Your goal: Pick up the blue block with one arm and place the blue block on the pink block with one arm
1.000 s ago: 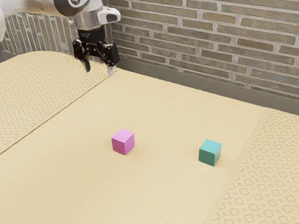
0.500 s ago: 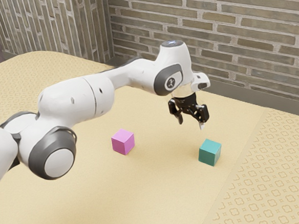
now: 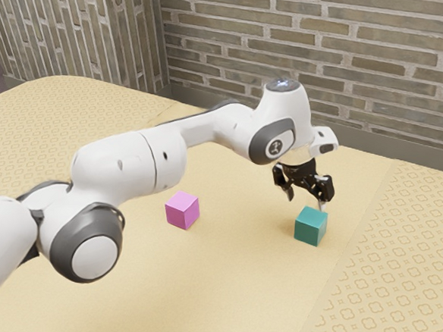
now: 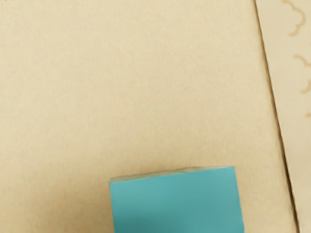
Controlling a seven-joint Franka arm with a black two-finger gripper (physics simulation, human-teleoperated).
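- While the white arm (image 3: 169,151) reaches in from the exterior view's left, its black gripper (image 3: 306,197) hangs with fingers spread wide, holding nothing.
- Blue block (image 3: 311,225), teal in tint, sits on the table just below the gripper, at its six o'clock.
- Pink block (image 3: 182,210) rests at the blue block's nine o'clock, well apart.
- Table (image 3: 236,288) is plain tan, flanked by patterned panels (image 3: 396,284) at three and nine o'clock.
- Brick wall (image 3: 329,37) closes the room at twelve o'clock.

arm (image 3: 154,157): glossy white rounded shells; joints (image 3: 94,252): dark grey round caps; jaws: black, two fingers
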